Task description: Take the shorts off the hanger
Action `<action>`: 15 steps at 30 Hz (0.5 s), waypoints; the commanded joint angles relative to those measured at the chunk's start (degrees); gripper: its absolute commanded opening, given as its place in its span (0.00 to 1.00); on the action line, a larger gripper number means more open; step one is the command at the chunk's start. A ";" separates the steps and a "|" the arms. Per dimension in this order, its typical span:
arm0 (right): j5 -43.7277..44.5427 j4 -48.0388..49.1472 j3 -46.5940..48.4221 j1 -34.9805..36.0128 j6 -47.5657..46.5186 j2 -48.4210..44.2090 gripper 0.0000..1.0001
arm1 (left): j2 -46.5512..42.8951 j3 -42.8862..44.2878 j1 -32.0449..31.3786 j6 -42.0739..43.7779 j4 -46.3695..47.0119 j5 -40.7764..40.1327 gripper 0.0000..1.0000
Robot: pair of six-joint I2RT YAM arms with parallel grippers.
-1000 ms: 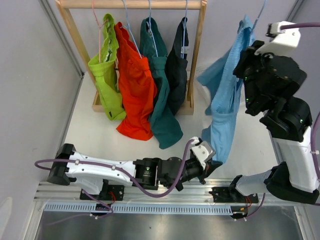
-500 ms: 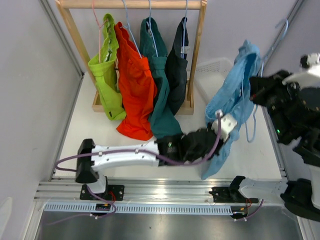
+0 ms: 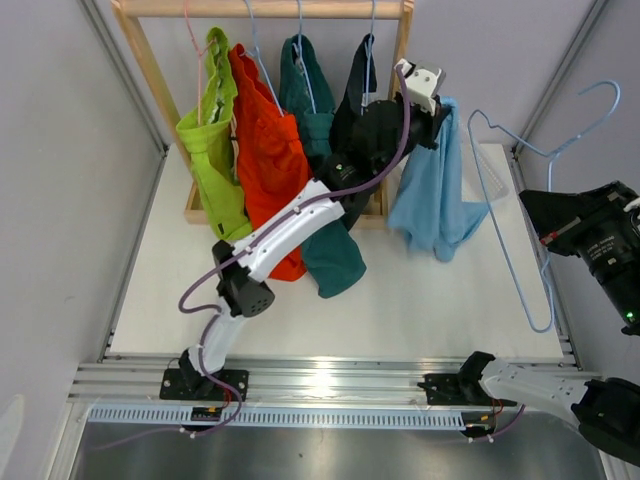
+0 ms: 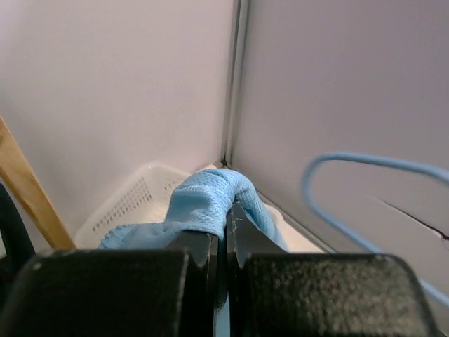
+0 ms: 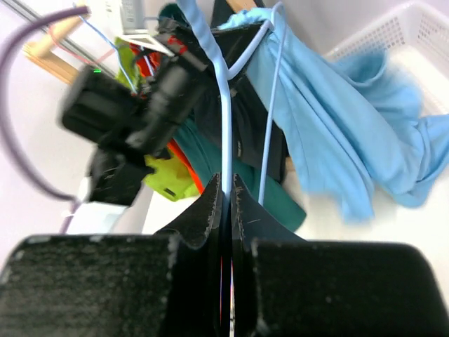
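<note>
bright even light, blurred right-wrist view

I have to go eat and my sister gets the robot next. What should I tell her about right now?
Left gripper: shut on the light blue shorts, holding them up beside the wooden rack, above the white basket.
Right gripper: shut on the bare blue hanger, out to the right, clear of the shorts.
Done: the light blue shorts are off their hanger.
Left: probably drop them in the basket and set the hanger down. The lime green shorts, orange-red shorts, teal shorts and dark navy shorts hang on the rack.
</note>
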 commanded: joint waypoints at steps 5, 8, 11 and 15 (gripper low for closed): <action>-7.64 6.41 -5.80 -3.50 -0.53 -3.19 0.00 | 9.93 8.02 2.70 -0.63 29.93 5.45 0.05; -9.23 9.58 -11.08 -5.26 -1.23 -5.65 0.00 | 14.93 8.10 3.85 -5.47 38.88 6.07 0.12; -9.23 10.02 -13.28 -6.15 -2.55 -6.44 0.00 | 21.26 10.20 3.76 -6.71 42.44 4.41 0.14; -8.79 11.42 -16.71 -7.38 -3.26 -7.67 0.00 | 26.01 8.81 4.55 -9.69 47.81 0.88 0.34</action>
